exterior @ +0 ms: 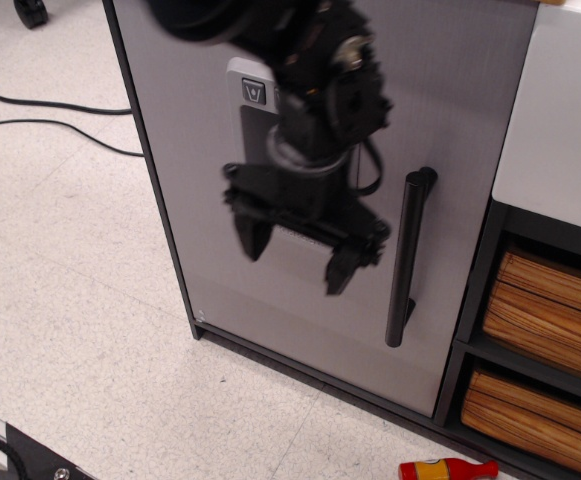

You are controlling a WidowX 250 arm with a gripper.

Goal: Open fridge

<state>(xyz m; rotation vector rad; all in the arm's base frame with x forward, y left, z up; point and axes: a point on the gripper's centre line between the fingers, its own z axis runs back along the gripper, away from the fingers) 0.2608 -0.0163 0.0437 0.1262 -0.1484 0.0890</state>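
Observation:
The fridge [210, 150] has a flat light grey door in a dark frame, and the door is shut. Its long black vertical bar handle [408, 255] stands at the door's right side. My black gripper [298, 252] hangs open in front of the door, fingers pointing down, a little left of the handle and not touching it. The arm covers most of the dispenser panel [250, 92]; only one button shows. The gripper is blurred by motion.
A white-topped unit [555, 130] with wooden-slat drawers [545, 310] stands right of the fridge. A red and yellow toy bottle [448, 468] lies on the floor at the bottom right. Black cables [40, 118] run across the speckled floor at the left.

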